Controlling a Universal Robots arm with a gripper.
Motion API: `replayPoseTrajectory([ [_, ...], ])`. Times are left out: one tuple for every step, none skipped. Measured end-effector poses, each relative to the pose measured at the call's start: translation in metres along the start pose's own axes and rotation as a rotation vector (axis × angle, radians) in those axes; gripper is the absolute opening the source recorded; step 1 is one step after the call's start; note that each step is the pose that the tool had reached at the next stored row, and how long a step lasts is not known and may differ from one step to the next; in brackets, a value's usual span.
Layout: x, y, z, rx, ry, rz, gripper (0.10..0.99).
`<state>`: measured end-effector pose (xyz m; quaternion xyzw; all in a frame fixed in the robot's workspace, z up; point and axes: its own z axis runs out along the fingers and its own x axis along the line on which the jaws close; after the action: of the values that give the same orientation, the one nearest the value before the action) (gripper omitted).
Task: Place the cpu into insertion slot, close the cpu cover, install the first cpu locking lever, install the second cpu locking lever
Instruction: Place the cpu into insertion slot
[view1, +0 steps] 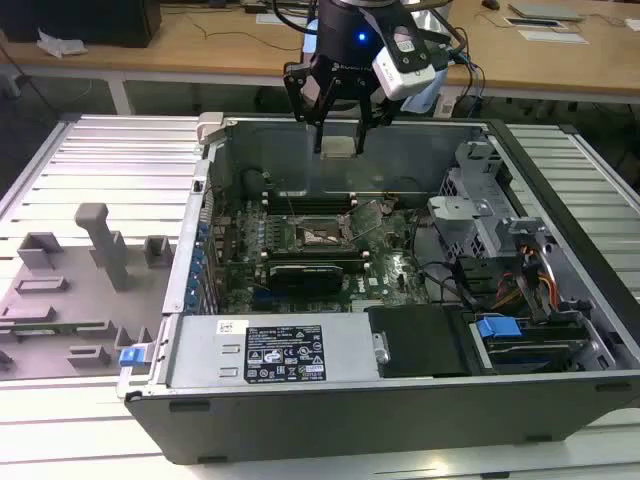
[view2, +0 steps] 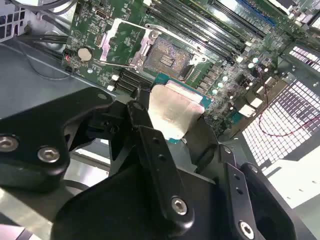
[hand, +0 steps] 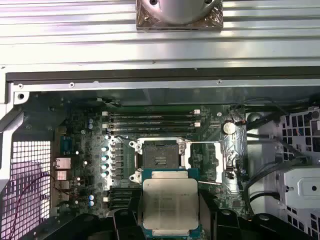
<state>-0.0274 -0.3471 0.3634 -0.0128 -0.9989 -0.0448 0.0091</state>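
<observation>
The pincer is clamped on the cpu, held well above the insertion slot (its dark centre bare).

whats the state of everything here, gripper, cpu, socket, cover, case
gripper: shut on the cpu
cpu: held in the air above the motherboard, not seated
insertion slot: empty, uncovered
cpu cover: swung open, lying beside the insertion slot
computer case: side open, motherboard exposed
</observation>
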Motion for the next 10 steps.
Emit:
replayPoseTrajectory([
  [0.0000, 0.0000, 0.0000, 0.000, 0.0000, 0.000, 0.537],
  [0.0000, 0.0000, 0.0000, 0.000, 0.0000, 0.000, 0.537],
  [0.0000, 0.0000, 0.0000, 0.000, 0.0000, 0.000, 0.537],
  [0.0000, 0.0000, 0.0000, 0.000, 0.0000, 0.000, 0.537],
  [0.0000, 0.0000, 0.0000, 0.000, 0.0000, 0.000, 0.537],
  [0.0000, 0.0000, 0.0000, 0.000, 0.0000, 0.000, 0.537],
  [0.0000, 0.0000, 0.0000, 0.000, -0.0001, 0.000, 0.537],
  [0.0000, 0.0000, 0.0000, 0.000, 0.0000, 0.000, 0.537],
  [0.0001, 0.0000, 0.0000, 0.000, 0.0000, 0.000, 0.537],
  [0.0004, 0.0000, 0.0000, 0.000, -0.0001, 0.000, 0.537],
])
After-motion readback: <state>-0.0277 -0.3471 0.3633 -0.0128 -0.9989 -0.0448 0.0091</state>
